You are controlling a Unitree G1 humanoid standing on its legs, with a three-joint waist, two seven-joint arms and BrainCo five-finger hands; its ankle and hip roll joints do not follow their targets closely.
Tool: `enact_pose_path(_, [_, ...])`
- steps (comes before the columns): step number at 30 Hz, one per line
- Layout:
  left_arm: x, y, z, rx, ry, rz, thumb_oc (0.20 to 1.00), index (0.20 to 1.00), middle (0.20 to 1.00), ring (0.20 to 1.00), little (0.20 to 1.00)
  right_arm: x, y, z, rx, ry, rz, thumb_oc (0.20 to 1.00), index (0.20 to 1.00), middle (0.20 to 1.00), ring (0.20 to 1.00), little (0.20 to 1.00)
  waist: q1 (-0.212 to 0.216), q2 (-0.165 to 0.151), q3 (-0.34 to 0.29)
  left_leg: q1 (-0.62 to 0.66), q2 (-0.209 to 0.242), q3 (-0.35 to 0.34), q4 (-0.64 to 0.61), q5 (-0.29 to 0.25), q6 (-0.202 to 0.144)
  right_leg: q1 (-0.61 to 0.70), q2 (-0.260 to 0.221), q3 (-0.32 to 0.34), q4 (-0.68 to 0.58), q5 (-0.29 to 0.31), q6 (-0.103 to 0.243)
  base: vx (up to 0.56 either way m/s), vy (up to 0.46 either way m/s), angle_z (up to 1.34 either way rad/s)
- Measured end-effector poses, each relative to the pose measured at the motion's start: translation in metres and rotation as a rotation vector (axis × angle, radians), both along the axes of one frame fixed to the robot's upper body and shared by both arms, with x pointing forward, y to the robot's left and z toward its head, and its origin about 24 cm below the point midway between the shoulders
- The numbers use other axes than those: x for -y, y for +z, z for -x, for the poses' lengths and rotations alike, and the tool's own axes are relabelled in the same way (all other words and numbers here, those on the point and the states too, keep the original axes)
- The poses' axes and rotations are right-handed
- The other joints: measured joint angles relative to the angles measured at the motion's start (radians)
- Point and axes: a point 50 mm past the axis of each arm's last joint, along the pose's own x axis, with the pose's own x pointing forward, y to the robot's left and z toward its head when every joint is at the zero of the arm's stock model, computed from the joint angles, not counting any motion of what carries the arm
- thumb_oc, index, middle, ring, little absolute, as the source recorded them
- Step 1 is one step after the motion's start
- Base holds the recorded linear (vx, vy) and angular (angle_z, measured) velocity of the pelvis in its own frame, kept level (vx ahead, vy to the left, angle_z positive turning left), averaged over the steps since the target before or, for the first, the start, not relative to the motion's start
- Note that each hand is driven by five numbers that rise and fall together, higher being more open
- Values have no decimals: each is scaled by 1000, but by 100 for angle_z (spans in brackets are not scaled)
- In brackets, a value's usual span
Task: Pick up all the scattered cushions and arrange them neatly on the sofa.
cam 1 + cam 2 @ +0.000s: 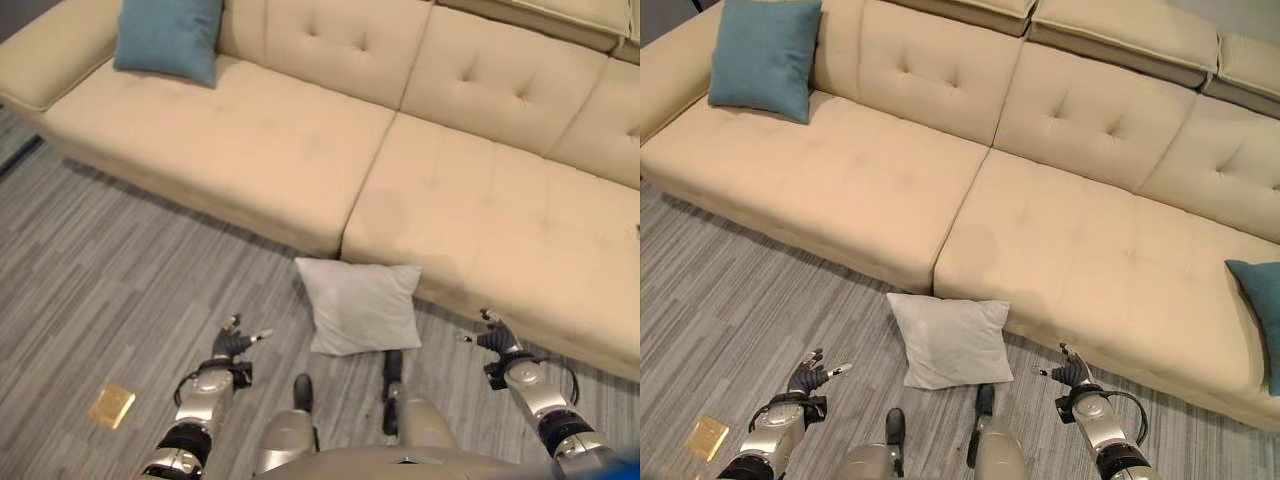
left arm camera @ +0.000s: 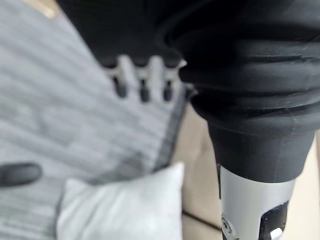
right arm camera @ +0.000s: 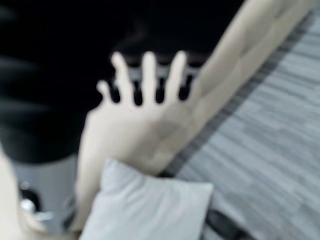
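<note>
You see a white cushion (image 1: 951, 340) on the floor (image 1: 730, 290), leaning against the front of the beige sofa (image 1: 1060, 250). A teal cushion (image 1: 763, 56) rests at the sofa's left end and another (image 1: 1260, 305) at its right. Your left hand (image 1: 808, 380) and right hand (image 1: 1072, 376) hover open on either side of the white one.

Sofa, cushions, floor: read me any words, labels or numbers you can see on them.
None can be read.
The sofa, grey cushion and teal cushions show no print.
The small yellowish card on the floor is too small to read.
</note>
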Motion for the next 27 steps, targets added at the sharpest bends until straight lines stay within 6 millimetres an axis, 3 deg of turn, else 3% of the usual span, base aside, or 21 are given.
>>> enact_pose_path(1, [0, -4, 8, -23, 6, 3, 1000, 1000, 1000, 1000, 1000, 1, 2, -1, 9, 1, 4, 1000, 1000, 1000, 1000, 1000, -5, 10, -10, 3, 7, -14, -14, 14, -19, 21, 12, -8, -37, 15, -8, 36, -69, 15])
enact_pose_path(5, [8, -14, 23, -67, 11, 31, 1000, 1000, 1000, 1000, 1000, 3, 5, -2, 22, 0, 7, 1000, 1000, 1000, 1000, 1000, -7, 33, -19, 2, 22, -24, -15, 22, -28, 38, 30, -27, -61, 29, -21, 14, -58, 13])
enact_pose_path(12, [15, -16, 22, -67, 11, 50, 1000, 1000, 1000, 1000, 1000, 5, 0, 5, 1, -9, 6, 1000, 1000, 1000, 1000, 1000, -8, 55, -17, -10, 33, -44, -16, 27, -41, 35, 36, -46, -62, 19, -24, -95, -16, 5])
enact_pose_path(13, [15, -14, 18, -56, 13, 47, 1000, 1000, 1000, 1000, 1000, 4, 0, 5, 1, -11, 13, 1000, 1000, 1000, 1000, 1000, -7, 51, -20, -60, 30, -45, 5, 25, -45, -14, 31, -45, -45, 18, -23, -259, -7, 3])
enact_pose_path(14, [15, -9, 7, -25, 9, 38, 1000, 1000, 1000, 1000, 1000, 5, 3, -1, 13, -11, 20, 1000, 1000, 1000, 1000, 1000, -4, 46, -18, -118, 23, -50, 36, 26, -43, -64, 24, -45, -16, 18, -24, -229, 0, 13])
enact_pose_path(17, [20, 22, -46, 133, 23, 38, 1000, 1000, 1000, 1000, 1000, 3, 25, -36, 115, -22, 38, 1000, 1000, 1000, 1000, 1000, 2, 50, 122, -293, 3, -79, 134, 39, -36, -234, 1, -50, 100, 13, -32, -162, -21, 29])
enact_pose_path(20, [23, 46, -78, 238, 44, 43, 1000, 1000, 1000, 1000, 1000, -6, 48, -66, 218, -14, 19, 1000, 1000, 1000, 1000, 1000, 3, 60, 220, -379, -1, -102, 183, 33, -41, -324, -20, -60, 189, -13, -44, -108, -47, 26])
enact_pose_path(22, [23, 68, -100, 315, 27, 20, 1000, 1000, 1000, 1000, 1000, -11, 68, -85, 298, -14, 20, 1000, 1000, 1000, 1000, 1000, 4, 53, 247, -482, -4, -126, 223, 31, -40, -430, -33, -72, 269, -40, -61, -93, -26, 38])
enact_pose_path(25, [19, 88, -117, 384, 34, 1, 1000, 1000, 1000, 1000, 1000, -20, 94, -108, 400, -3, 4, 1000, 1000, 1000, 1000, 1000, 5, 29, 286, -538, -3, -133, 249, 41, -49, -501, -42, -72, 330, -65, -73, -25, -16, 15])
enact_pose_path(27, [24, 103, -131, 432, 14, -22, 1000, 1000, 1000, 1000, 1000, -19, 127, -128, 510, -12, 25, 1000, 1000, 1000, 1000, 1000, 0, 18, 287, -652, -8, -138, 309, 31, -51, -618, -54, -66, 403, -87, -81, -89, -5, 11])
